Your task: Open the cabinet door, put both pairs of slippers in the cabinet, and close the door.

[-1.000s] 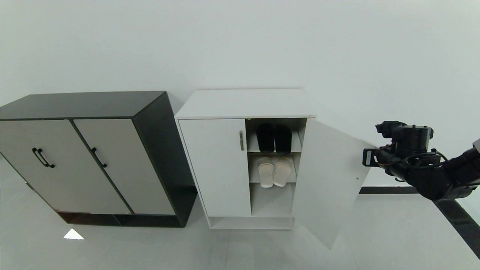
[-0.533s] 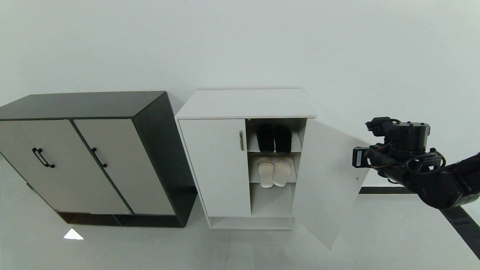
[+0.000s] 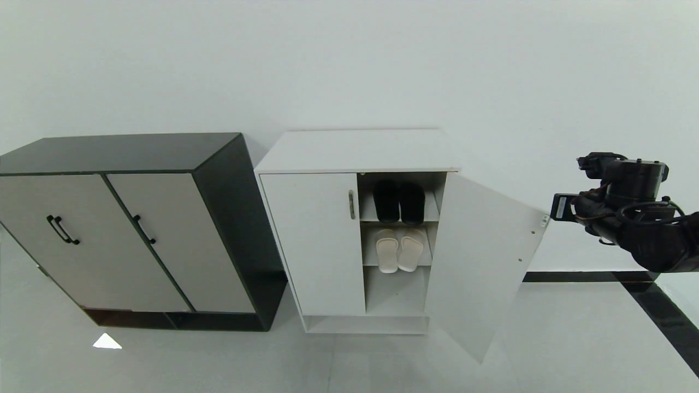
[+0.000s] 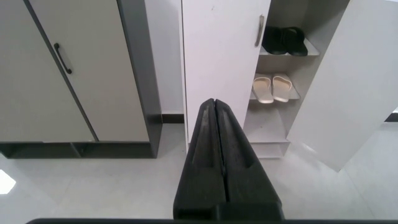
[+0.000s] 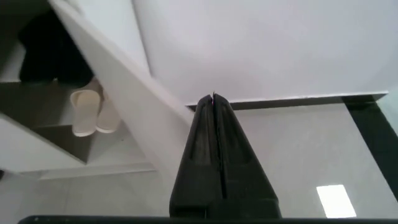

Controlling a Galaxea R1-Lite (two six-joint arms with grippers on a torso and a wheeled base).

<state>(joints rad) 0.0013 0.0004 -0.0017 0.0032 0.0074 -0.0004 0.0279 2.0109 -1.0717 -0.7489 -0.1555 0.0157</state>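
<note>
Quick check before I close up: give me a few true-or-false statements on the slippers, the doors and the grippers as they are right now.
1. The black slippers sit on the top shelf of the white cabinet. True.
2. The white slippers lie on the bottom shelf. False: they lie on the middle shelf.
3. The white cabinet's right door stands open. True.
4. The left gripper is open. False: it is shut and holds nothing.
5. The dark cabinet has one door open. False: both its doors are closed.
</note>
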